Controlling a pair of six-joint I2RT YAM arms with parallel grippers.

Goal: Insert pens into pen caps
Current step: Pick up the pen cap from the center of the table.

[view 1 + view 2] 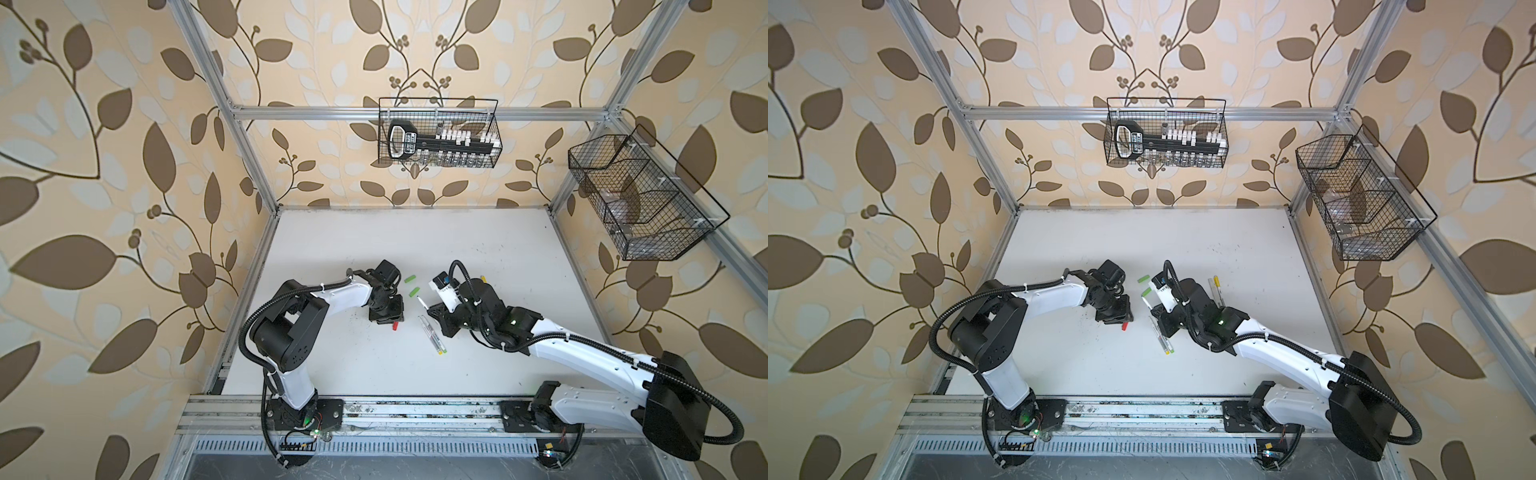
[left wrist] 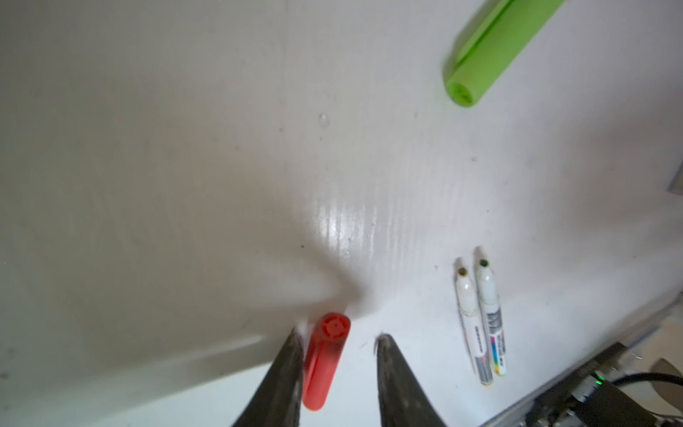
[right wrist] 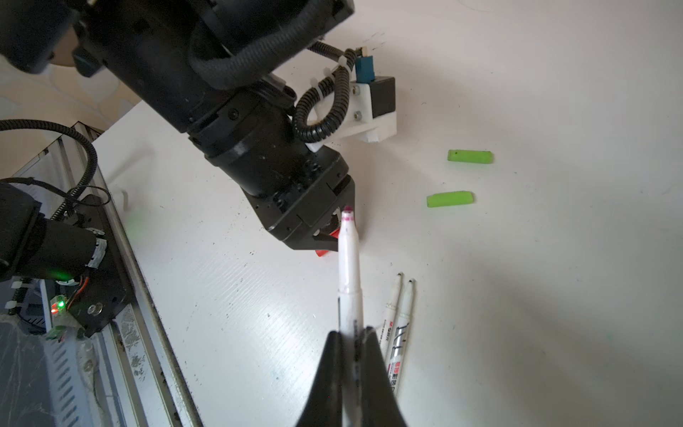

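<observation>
Straddles the short red plastic tube cap (image 2: pixel 327 358) with the left gripper (image 2: pixel 340 335), jaws partway apart: one finger against the cap's side, the other just clear, so no firm clamp shown yet. Has the cap lying flat on the white tabletop (image 2: pixel 184 185), low between the fingers, presumably to be pinched by its sides with an end left free. Cannot tell which end is the open one.

Pinches the slim white-barrelled pen with the reddish tip (image 3: pixel 349 258) in the right gripper (image 3: pixel 352 331), jaws closed tight on the rear of the barrel. Holds it apparently off the table, tip-first toward the left gripper, likely to pair red tip with red cap and push straight in.

Leaves the farther light green plastic cap (image 1: pixel 410 278) and the nearer light green plastic cap (image 1: pixel 414 292) on the table between the arms. Leaves a pair of spare grey-white pens (image 1: pixel 432 337) side by side, touching, just beside the right gripper. Puts all of these within easy reach for later rounds.
</observation>
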